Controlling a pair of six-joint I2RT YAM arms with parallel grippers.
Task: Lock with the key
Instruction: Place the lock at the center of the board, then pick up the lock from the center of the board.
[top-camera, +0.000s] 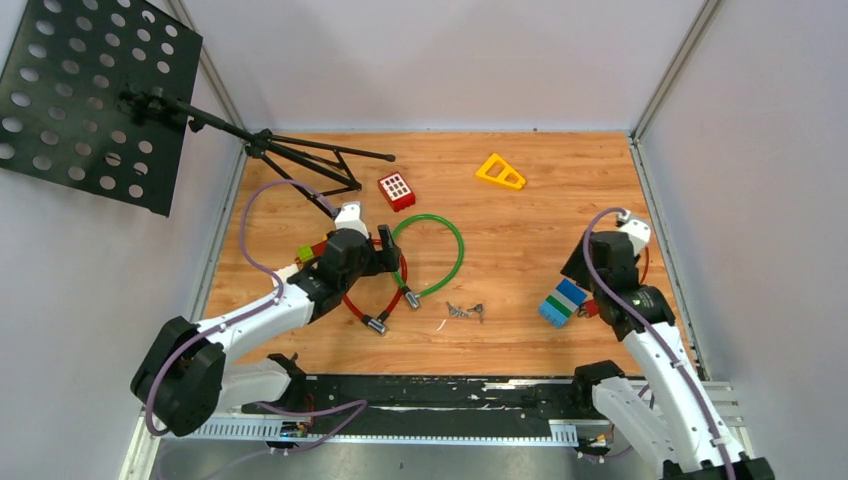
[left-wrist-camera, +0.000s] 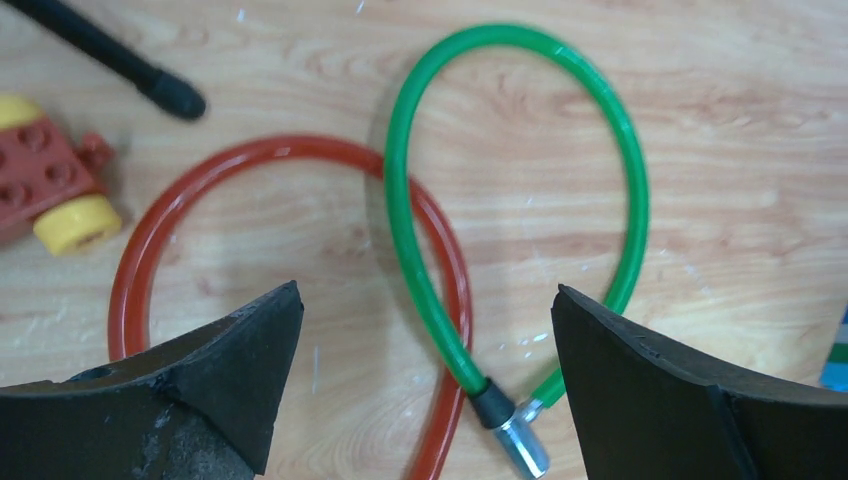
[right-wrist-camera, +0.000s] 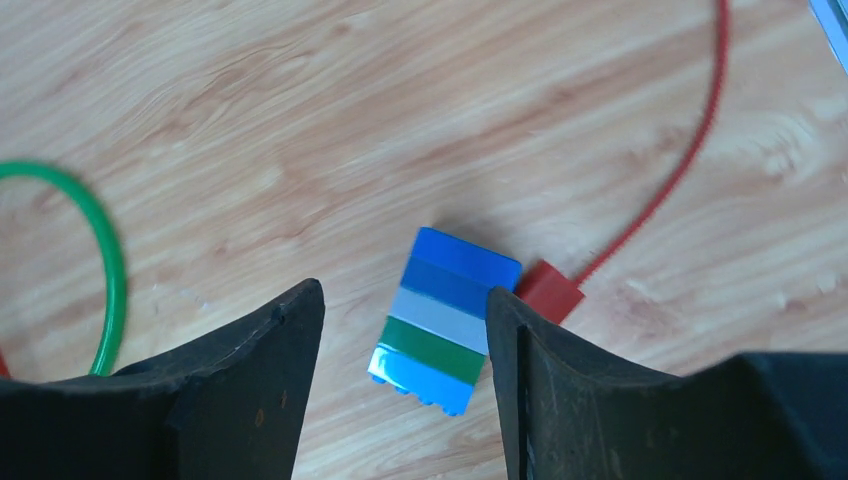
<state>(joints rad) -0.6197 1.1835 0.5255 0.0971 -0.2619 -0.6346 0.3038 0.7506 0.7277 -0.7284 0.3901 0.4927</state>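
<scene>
The left gripper (left-wrist-camera: 425, 296) hangs over the table (top-camera: 530, 235) with jaws spread wide and nothing between them. Below it lie two looped cable locks: the green cable lock (left-wrist-camera: 405, 230) crosses over the red cable lock (left-wrist-camera: 150, 225), and its black collar and metal plug (left-wrist-camera: 522, 443) rest beside the red cable. The keys (top-camera: 465, 311) lie on the wood just right of the lock ends, between both arms, touched by neither. The right gripper (right-wrist-camera: 402, 300) is moderately open, empty, above a striped brick stack (right-wrist-camera: 445, 320)
</scene>
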